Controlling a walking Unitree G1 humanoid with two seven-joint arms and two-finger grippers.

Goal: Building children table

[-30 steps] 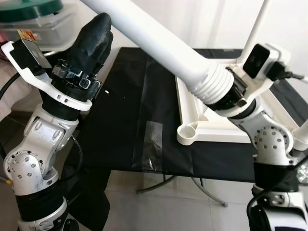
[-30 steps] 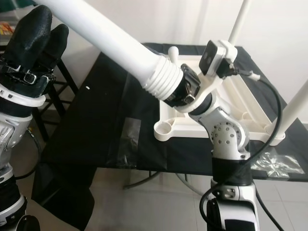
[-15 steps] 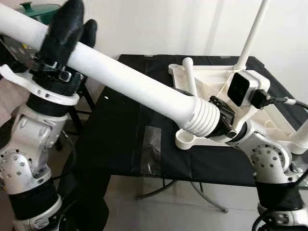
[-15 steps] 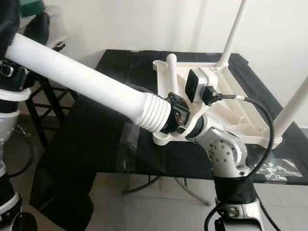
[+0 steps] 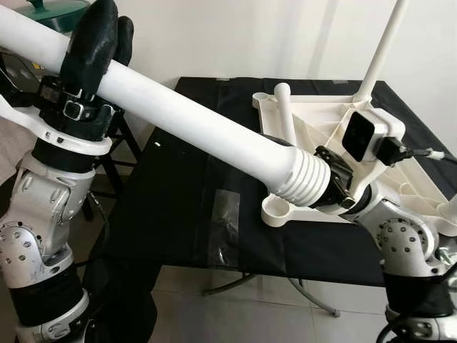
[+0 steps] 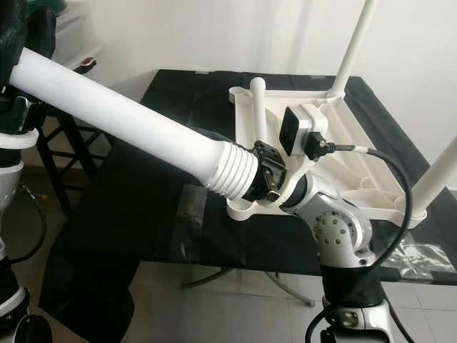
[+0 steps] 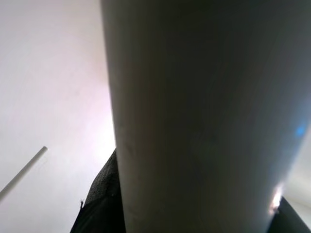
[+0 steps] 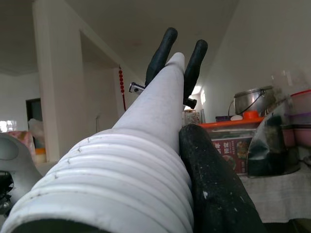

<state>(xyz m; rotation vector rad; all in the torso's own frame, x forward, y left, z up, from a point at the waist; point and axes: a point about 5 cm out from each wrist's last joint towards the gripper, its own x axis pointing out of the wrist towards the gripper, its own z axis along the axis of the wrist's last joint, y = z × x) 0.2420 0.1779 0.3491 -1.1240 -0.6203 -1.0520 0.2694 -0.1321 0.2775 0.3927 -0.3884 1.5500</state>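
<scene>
We held the white table leg (image 5: 193, 121) clamped in both our left gripper (image 5: 96, 39) and right gripper (image 6: 268, 182) above the upturned tabletop (image 5: 400, 193).

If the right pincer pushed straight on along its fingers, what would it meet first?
Probably the left pincer, which grips the far end of the same white leg the right pincer holds. Depth is unclear.
</scene>
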